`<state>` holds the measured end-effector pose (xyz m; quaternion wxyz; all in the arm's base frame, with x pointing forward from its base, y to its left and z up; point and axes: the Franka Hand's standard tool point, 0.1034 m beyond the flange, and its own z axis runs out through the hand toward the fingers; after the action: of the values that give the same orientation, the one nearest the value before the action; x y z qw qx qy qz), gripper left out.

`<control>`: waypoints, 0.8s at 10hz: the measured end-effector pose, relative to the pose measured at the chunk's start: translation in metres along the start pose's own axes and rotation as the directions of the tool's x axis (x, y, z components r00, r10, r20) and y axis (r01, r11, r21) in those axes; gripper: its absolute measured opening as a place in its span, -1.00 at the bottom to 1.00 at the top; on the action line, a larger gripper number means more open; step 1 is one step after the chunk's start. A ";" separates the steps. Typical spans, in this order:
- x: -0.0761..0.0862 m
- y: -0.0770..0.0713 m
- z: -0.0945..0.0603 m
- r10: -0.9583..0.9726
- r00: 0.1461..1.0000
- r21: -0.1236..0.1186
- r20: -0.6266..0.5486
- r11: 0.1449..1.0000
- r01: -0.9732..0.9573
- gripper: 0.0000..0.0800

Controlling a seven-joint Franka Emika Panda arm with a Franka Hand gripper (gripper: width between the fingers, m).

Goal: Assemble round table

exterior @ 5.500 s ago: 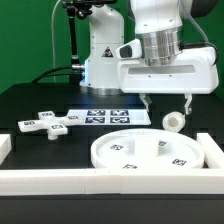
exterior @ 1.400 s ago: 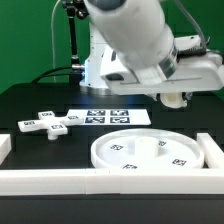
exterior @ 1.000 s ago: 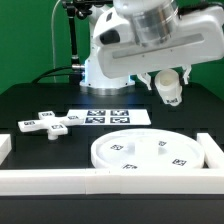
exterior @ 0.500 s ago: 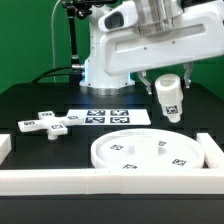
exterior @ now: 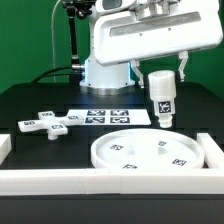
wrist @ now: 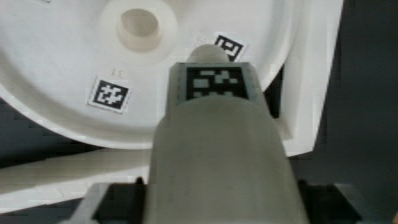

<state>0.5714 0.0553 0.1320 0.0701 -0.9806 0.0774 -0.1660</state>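
My gripper (exterior: 160, 72) is shut on the short white post (exterior: 160, 98), which hangs upright with a tag on its side, above the far edge of the round disc (exterior: 150, 152). The disc lies flat against the white border wall, with several tags and a central hole. In the wrist view the post (wrist: 217, 130) runs out from between the fingers toward the disc (wrist: 134, 80) and its central hole (wrist: 139, 22). The cross-shaped piece (exterior: 50, 123) lies on the black table at the exterior view's left.
The marker board (exterior: 110, 117) lies flat behind the disc. A white border wall (exterior: 60, 180) runs along the front and right of the work area. The robot base (exterior: 105, 72) stands at the back.
The post was lifted off the table at the exterior view's right, swung up and turned upright. In the last second it moved left toward the disc.
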 end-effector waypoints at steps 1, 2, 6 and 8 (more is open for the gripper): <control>0.000 0.002 0.000 -0.019 1.000 -0.002 0.004 1.000 0.019 0.02; 0.002 0.010 0.000 -0.069 0.998 -0.009 0.002 0.998 0.069 0.02; 0.005 0.029 0.000 -0.162 0.987 -0.027 0.002 0.986 0.162 0.02; 0.004 0.028 0.000 -0.166 0.986 -0.026 0.004 0.986 0.166 0.02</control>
<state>0.5721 0.0272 0.1284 0.0430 -0.9846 -0.0024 -0.1694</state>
